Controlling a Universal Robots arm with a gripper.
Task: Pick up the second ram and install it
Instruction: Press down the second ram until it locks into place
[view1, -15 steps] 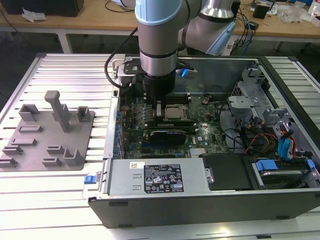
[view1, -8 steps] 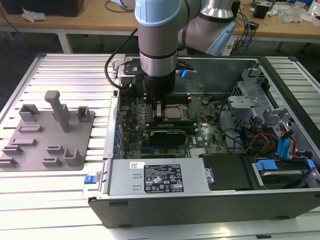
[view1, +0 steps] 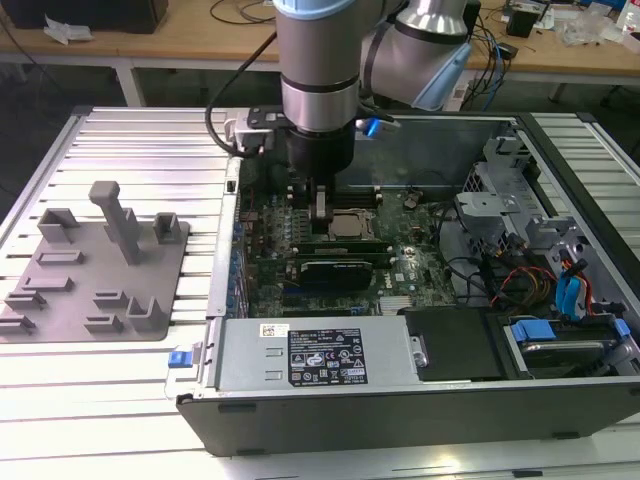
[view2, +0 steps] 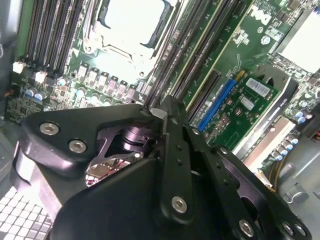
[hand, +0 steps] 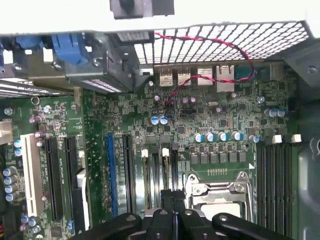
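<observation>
My gripper (hand: 173, 202) is down inside the open computer case, over the memory slots beside the processor socket (hand: 220, 197). Its two black fingers (view2: 170, 112) are drawn together. The second ram (hand: 173, 170) shows edge-on as a thin dark strip running out from between the fingertips along a slot with white end clips. In the exterior view the gripper (view1: 320, 208) hangs just beside the processor socket (view1: 350, 226), above the slot rows.
A wide black card (view1: 340, 268) sits in a slot next to the memory rows. The grey fixture plate (view1: 95, 265) with upright blocks lies at the exterior view's left, outside the case. Drive cages and cables (view1: 530, 260) crowd the case's other side. The power supply (view1: 320, 355) lines the near edge.
</observation>
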